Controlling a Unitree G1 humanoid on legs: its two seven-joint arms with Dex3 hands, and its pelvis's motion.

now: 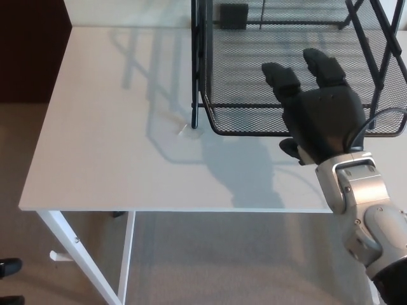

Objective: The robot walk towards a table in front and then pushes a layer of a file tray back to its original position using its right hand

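A black wire-mesh file tray [254,57] stands on the white table [114,140] at the upper right. Its lowest layer [241,121] has its front rim close to the frame's front posts. My right hand [318,114] rests against that front rim, palm down, with its fingers [283,79] spread apart and reaching over the mesh. It holds nothing. Part of the layer is hidden behind the hand. My left hand's fingertips show at the bottom left.
The table's front edge [165,208] runs just below the hand, with grey carpet [222,260] beneath. A dark wooden cabinet [28,51] stands at the far left. A small black block [233,16] sits at the back of the tray. Dark fingers of my left hand show at bottom left.
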